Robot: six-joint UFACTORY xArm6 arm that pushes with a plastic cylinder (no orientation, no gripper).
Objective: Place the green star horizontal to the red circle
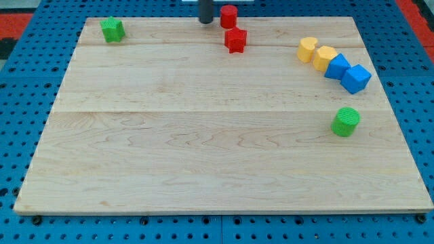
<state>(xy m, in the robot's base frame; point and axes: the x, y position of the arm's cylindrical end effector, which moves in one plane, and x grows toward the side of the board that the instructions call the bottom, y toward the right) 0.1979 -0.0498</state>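
Note:
The green star (112,29) lies near the board's top left corner. The red circle (228,15), a short cylinder, stands at the top edge near the middle. My tip (205,21) is the dark rod's lower end, just left of the red circle and far to the right of the green star. It stands a small gap from the red circle.
A red star (235,40) lies just below the red circle. At the right, two yellow blocks (316,53) and two blue blocks (347,72) form a slanted row. A green cylinder (346,121) stands below them. The wooden board (203,135) rests on a blue pegboard.

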